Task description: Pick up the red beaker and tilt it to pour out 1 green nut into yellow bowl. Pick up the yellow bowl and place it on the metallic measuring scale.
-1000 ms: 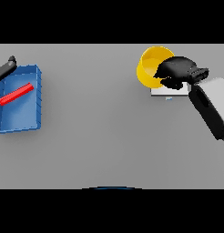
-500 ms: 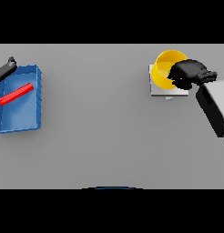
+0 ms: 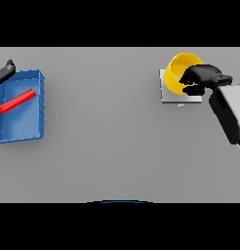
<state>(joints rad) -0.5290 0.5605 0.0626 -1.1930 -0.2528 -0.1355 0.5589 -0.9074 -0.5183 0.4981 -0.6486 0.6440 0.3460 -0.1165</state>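
The yellow bowl [image 3: 179,71] is over the metallic measuring scale [image 3: 170,94] at the table's far right, tipped so its opening faces the viewer. My right hand [image 3: 202,78] is shut on the bowl's right rim, with fingers curled over its edge. Whether the bowl rests on the scale or hangs just above it I cannot tell. The red beaker [image 3: 16,100] lies on its side inside the blue tray [image 3: 38,128] at the far left. My left hand [image 3: 5,72] shows as a dark shape at the tray's upper left corner. No green nut is visible.
The blue tray has raised walls and sits at the table's left edge. A wide stretch of grey table [image 3: 107,127] lies between the tray and the scale.
My right hand has carried the yellow bowl to the right, so it now stands over the scale's plate. The left hand and the beaker have not moved.
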